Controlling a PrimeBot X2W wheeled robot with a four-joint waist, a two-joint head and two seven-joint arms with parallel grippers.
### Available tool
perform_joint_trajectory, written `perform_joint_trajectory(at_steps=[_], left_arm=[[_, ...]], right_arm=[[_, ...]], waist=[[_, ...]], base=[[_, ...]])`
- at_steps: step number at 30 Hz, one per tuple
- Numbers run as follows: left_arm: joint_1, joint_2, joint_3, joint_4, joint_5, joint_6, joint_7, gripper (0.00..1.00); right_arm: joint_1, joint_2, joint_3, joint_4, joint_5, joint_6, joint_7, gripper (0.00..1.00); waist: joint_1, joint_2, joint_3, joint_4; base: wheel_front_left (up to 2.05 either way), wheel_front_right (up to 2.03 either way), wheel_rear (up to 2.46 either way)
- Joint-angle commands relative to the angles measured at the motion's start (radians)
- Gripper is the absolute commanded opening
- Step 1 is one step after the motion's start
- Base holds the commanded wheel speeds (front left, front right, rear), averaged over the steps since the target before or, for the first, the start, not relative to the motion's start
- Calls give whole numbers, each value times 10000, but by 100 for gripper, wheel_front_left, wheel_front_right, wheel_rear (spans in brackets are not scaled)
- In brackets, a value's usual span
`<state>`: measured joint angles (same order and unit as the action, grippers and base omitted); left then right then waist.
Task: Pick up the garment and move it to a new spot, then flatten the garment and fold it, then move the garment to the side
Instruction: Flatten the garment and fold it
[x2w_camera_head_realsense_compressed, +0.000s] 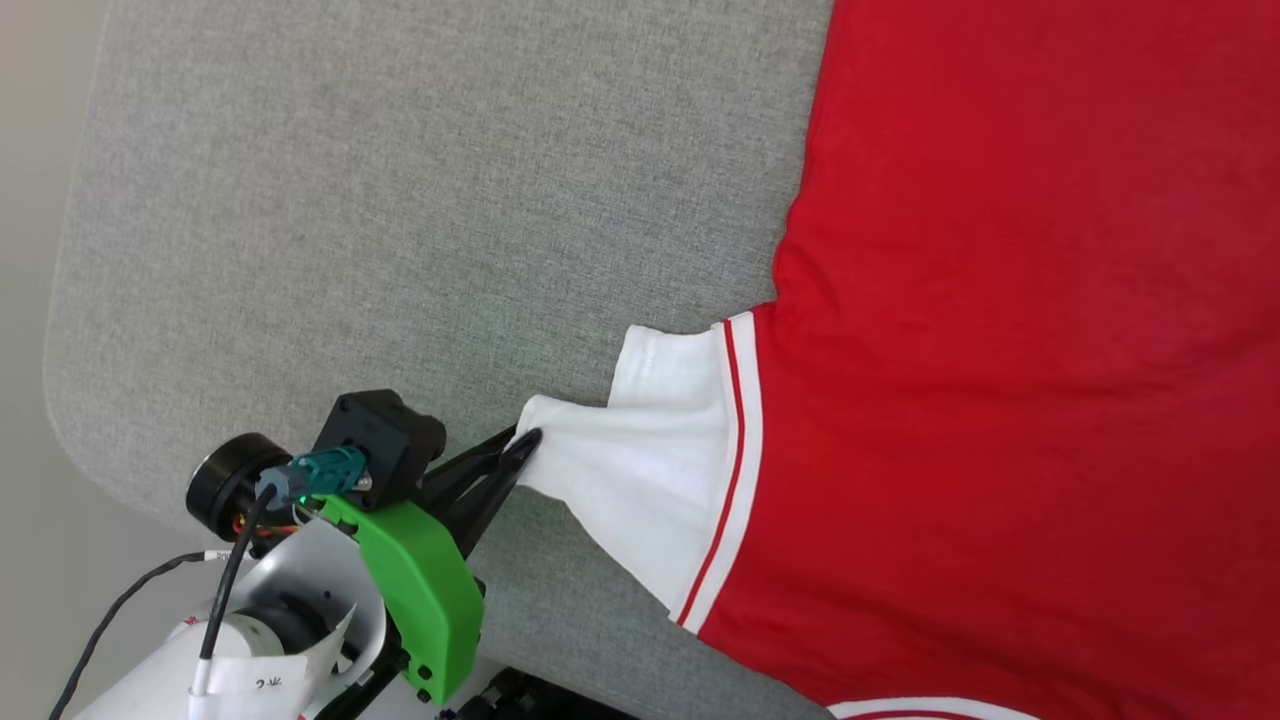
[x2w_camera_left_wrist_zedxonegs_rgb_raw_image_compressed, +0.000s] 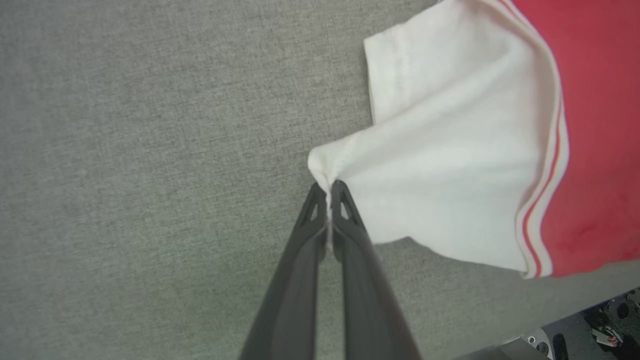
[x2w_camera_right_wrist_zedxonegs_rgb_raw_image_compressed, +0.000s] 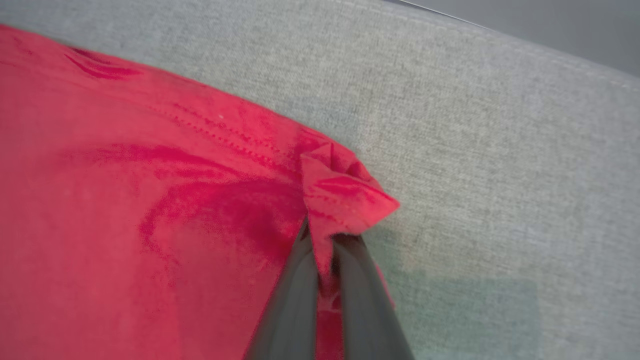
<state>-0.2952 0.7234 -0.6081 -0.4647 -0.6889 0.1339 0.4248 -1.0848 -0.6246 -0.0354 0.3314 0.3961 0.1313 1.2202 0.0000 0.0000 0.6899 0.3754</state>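
Lying spread over the right side of the head view, the garment (x2w_camera_head_realsense_compressed: 1000, 350) is resting on a grey padded surface (x2w_camera_head_realsense_compressed: 400, 200). Its red body is looking largely smooth, with only faint creases. Its white sleeve (x2w_camera_head_realsense_compressed: 650, 470), edged in red-and-white stripes, is reaching out toward the left gripper (x2w_camera_head_realsense_compressed: 525, 445). That gripper's two dark fingers are pressing together on the sleeve's outer edge and are drawing the cloth into a small peak. The right gripper (x2w_camera_right_wrist_zedxonegs_rgb_raw_image_compressed: 327, 245) is likewise clamping a red corner (x2w_camera_right_wrist_zedxonegs_rgb_raw_image_compressed: 345, 195) of the garment between closed fingers. The fabric there is bunching into a small beak above the fingertips, near the rim of the surface.

As a judgement, the work is sitting in the flattening stage, or at the start of the fold. Both ends are being held, the body is nearly flat, no fold is showing yet, and the move to the side is waiting. Whether the first relocation is already behind cannot be told.

Around the garment, the grey cloth is running out to a rounded edge just beyond the left gripper. The green bracket (x2w_camera_head_realsense_compressed: 420, 580) and black cable (x2w_camera_head_realsense_compressed: 120, 610) of that arm are hanging over the edge. Nothing is seeming to block a pull, though the gathered sleeve and the bunched corner are likely needing to be smoothed out.
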Motion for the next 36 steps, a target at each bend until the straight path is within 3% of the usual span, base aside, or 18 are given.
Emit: perform_joint_trajectory(at_steps=[1, 18, 26, 36], left_arm=[[-140, 73, 59, 10, 93, 91, 48, 0], [657, 416, -42, 2, -85, 566, 393, 0], [1226, 317, -76, 271, -244, 855, 172, 0], [1460, -339, 24, 889, -641, 1073, -365, 0]], right_arm=[[592, 5, 0, 263, 26, -6, 27, 0], [4243, 898, -1394, 30, 1060, -6, -745, 0], [7009, 1284, -2025, -1337, 1437, -6, -739, 0], [9994, 2125, -3312, -3778, 2030, -6, -587, 0]], waist=[[0, 0, -402, -242], [0, 0, -3011, -1502], [0, 0, -4060, -2053], [0, 0, -4800, -2411]], base=[[0, 0, 0], [0, 0, 0], [0, 0, 0], [0, 0, 0]])
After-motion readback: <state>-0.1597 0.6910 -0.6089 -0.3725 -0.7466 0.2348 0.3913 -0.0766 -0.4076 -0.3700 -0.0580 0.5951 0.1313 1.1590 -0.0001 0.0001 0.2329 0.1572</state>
